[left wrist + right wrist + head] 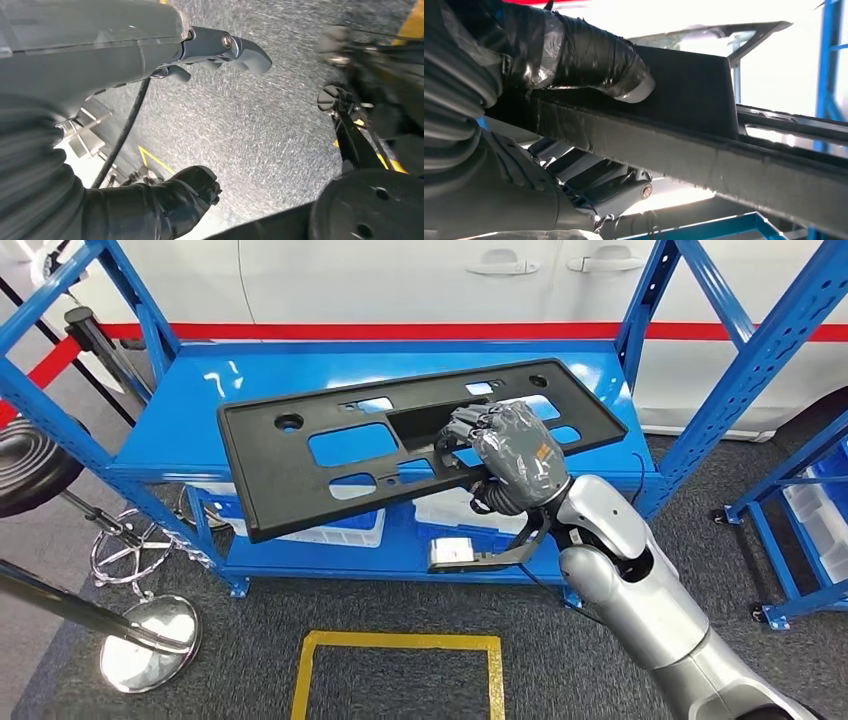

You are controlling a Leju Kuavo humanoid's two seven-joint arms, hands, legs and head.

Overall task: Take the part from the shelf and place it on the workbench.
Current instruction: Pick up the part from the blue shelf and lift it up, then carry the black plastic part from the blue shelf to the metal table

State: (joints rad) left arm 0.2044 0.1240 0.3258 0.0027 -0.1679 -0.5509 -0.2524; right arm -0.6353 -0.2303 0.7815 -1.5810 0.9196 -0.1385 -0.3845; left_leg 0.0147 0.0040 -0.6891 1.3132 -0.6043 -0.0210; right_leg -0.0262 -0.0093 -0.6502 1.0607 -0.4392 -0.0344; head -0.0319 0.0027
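The part is a long black plastic panel [300, 465] with several cut-outs, lying tilted over the top deck of the blue shelf [180, 410], its near left corner jutting past the shelf's front edge. My right hand [505, 455] grips the panel near its middle at the front edge, fingers over the top. Close up in the right wrist view, the taped thumb [589, 55] presses on the panel's dark edge [704, 150] while the fingers [594, 175] curl over the top. My left hand [165, 50] hangs over grey carpet, fingers apart, holding nothing.
White bins [330, 530] sit on the shelf's lower deck. A second blue rack [800, 510] stands at the right. Chrome stanchion bases [150, 640] and a black round stool seat stand at the left. A yellow floor square [400, 670] lies in front. A white car [420, 280] is behind the shelf.
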